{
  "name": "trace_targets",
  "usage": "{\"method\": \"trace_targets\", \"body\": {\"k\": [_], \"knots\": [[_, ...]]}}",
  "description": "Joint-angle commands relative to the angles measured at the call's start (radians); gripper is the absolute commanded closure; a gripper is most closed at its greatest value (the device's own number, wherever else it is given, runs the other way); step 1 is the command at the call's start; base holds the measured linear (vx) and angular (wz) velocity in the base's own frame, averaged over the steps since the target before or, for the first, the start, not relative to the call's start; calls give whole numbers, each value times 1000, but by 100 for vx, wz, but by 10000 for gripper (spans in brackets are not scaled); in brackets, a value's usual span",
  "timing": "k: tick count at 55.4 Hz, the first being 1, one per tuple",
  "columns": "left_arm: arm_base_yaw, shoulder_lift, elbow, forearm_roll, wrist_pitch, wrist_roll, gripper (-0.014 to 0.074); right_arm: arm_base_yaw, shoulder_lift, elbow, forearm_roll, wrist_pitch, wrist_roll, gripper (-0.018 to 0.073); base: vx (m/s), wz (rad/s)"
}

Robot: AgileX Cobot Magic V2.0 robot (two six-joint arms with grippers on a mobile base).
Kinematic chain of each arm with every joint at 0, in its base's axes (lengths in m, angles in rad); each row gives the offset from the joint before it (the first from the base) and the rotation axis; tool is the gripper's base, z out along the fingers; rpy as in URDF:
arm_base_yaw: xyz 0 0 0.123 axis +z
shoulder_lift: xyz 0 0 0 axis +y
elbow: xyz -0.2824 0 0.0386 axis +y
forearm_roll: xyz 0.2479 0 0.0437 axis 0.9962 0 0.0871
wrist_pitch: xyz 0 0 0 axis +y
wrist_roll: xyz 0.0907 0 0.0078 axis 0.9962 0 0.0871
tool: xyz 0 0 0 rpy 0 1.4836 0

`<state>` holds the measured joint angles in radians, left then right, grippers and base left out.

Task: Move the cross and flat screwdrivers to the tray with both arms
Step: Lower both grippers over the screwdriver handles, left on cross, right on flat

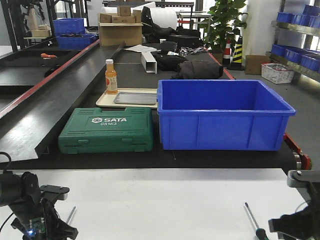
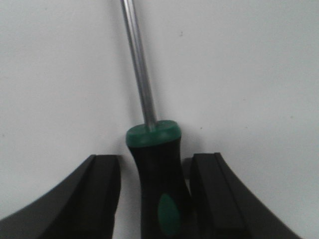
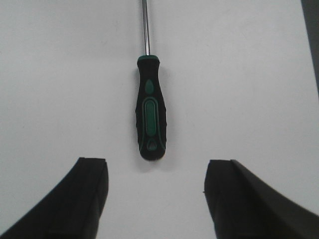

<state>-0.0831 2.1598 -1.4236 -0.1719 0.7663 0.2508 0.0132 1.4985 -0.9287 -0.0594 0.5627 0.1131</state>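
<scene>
Front view
- Tray: grey and shallow, on a cream board on the black worktop, well beyond the white worktop; no screwdriver in it.
- Left screwdriver: only the thin shaft showing, flat on the white worktop at the near left.
- Right screwdriver: flat at the near right, well apart from the other, probably so each arm takes its own. Tips too small to tell cross from flat.
- In the way: green tool case just in front of the tray; tall blue crate between the right screwdriver and the tray; orange bottle upright at the tray's far left corner. A lift over the case or the crate wall looks necessary.

Left wrist view
- Left gripper: narrowed around the black handle just below the green collar, with a sliver of worktop showing beside the left finger; not clamped as far as can be seen.
- Placement: high on the handle, by the collar, likely for a steadier hold than the slim shaft would give.

Right wrist view
- Right gripper: wide open, holding nothing.
- Right screwdriver: ahead of the fingers, centred on the gap, shaft pointing away; lined up for an advance onto the handle.
</scene>
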Motion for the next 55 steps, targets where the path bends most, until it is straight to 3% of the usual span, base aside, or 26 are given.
{"method": "trace_targets", "body": {"k": [1, 17, 28, 40, 55], "knots": [[2, -38, -18, -26, 10, -1, 157, -6, 95, -122, -14, -14, -27, 57, 0, 0], [2, -38, -18, -29, 10, -5, 207, -6, 395, -384, -14, 24, -113, 57, 0, 0], [2, -38, -18, -29, 7, -5, 207, -6, 503, -517, -13, 79, -113, 57, 0, 0], [2, -38, -18, -29, 0, -5, 207, -6, 556, -569, -5, 164, -113, 57, 0, 0], [2, -38, -18, -29, -18, -5, 207, -6, 608, -569, -6, 165, -120, 57, 0, 0]]}}
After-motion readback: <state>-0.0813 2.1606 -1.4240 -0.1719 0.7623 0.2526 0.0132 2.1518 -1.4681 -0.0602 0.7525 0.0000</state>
